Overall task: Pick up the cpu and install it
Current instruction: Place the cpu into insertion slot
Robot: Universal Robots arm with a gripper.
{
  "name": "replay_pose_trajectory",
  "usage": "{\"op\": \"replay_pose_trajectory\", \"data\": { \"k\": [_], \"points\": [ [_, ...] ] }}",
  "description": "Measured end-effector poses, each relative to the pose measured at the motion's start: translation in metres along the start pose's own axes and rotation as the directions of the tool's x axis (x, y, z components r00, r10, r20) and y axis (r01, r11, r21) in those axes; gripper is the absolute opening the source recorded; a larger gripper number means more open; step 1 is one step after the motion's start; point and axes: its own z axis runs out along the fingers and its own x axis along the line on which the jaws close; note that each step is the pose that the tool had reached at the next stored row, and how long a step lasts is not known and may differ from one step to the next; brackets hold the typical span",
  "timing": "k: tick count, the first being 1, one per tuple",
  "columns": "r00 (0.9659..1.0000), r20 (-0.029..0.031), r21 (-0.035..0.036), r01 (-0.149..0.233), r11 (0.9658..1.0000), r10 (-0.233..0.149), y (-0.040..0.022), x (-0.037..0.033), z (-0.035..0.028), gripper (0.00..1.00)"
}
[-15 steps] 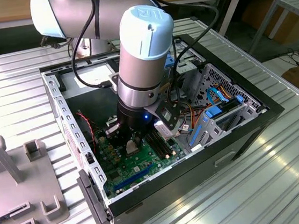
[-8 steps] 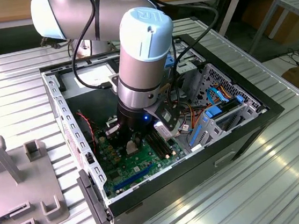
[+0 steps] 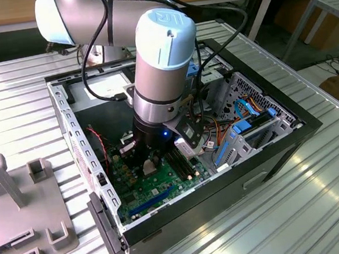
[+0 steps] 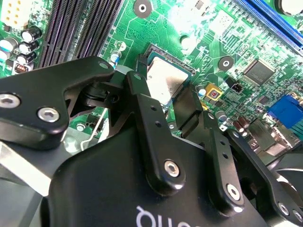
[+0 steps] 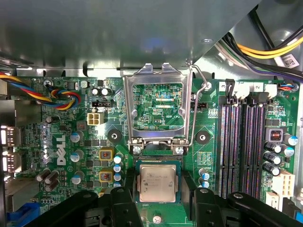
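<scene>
A ribbed metal desk (image 3: 301,210) carries an open computer case (image 3: 186,217) lying on its side. The arm (image 3: 162,60) reaches straight down into the case, over the green motherboard (image 5: 61,142).

The landmark on the board is the socket's metal load frame (image 5: 156,76), which stands flipped open so that bare board shows through its window. Just beside the frame's hinge edge, on the side away from the case wall, lies the black socket bed. The pincer (image 5: 158,191) is lowered over the bed and straddles it closely.

The cpu (image 5: 157,183) lies flat and square in that bed, its pale metal face up. In the second wrist view the cpu (image 4: 163,80) sits between the pincer's two black arms with no clear gap to be seen on either side. I cannot tell whether the pincer is clamping the chip's edges or has let go of it.

The cpu looks light, thin and fully rigid. Its smooth lid would probably be slippery under hard pads. The risk likely lies in its contact underside and the socket's contacts, so it should tolerate no tilt, dragging or downward force. The sensible hold is on two opposite side edges, kept level and gripped lightly, never on the face.
</scene>
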Motion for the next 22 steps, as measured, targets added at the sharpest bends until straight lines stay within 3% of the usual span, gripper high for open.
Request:
{"op": "replay_pose_trajectory", "data": {
  "k": [16, 17, 22],
  "points": [
    [1.0000, 0.0004, -0.0007, 0.000, 1.0000, 0.000, 0.0001, -0.0014, 0.0011, 0.48],
    [1.0000, 0.0001, -0.0003, 0.000, 1.0000, 0.000, 0.0001, -0.0016, 0.0011, 0.54],
    [1.0000, 0.0000, 0.0001, 0.000, 1.0000, 0.000, 0.0000, -0.0017, 0.0011, 0.54]
  ]
}}
